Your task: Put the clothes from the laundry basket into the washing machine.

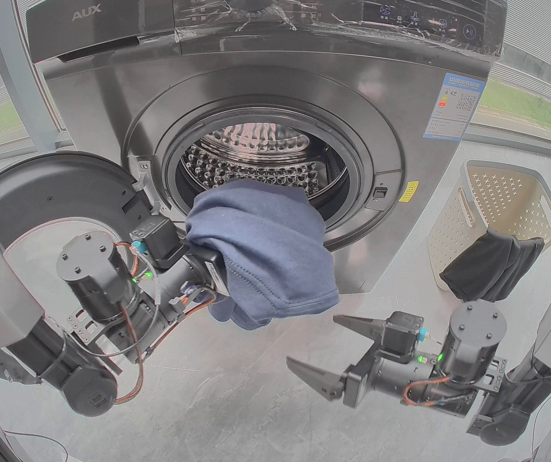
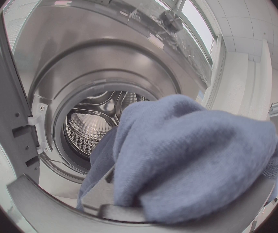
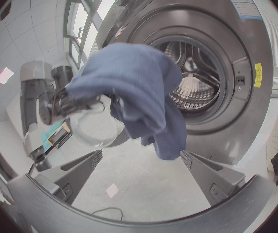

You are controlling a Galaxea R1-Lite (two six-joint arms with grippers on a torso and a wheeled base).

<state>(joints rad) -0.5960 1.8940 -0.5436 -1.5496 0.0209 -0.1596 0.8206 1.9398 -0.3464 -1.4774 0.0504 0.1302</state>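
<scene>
A dark blue soft cotton garment [image 1: 262, 245] is held up in front of the open porthole of the grey front-loading washing machine [image 1: 384, 97]. It is bunched over the left gripper [image 1: 219, 282], which is judged to be clamped on a fold of it, though the grip itself is buried in the cloth. The garment is hung just before the mouth of the ribbed steel drum [image 1: 250, 152], across its lower rim, but is not yet inside, and nothing is seen lying in the part of the drum that shows. The round dark door [image 1: 51, 187] is swung aside on the robot's left, so the way in is free. Lower and to the right, the right gripper [image 1: 314, 342] is held wide open above the floor, with nothing between its 2 fingers. Beside the machine on the right, the cream perforated plastic laundry basket [image 1: 513, 194] is seen, with 1 black garment [image 1: 490, 267] draped over its front rim. The task is therefore judged barely under way: 1 item is about to be loaded, at least 1 more is left to be fetched, and whether others lie deeper in the basket cannot be told.
</scene>
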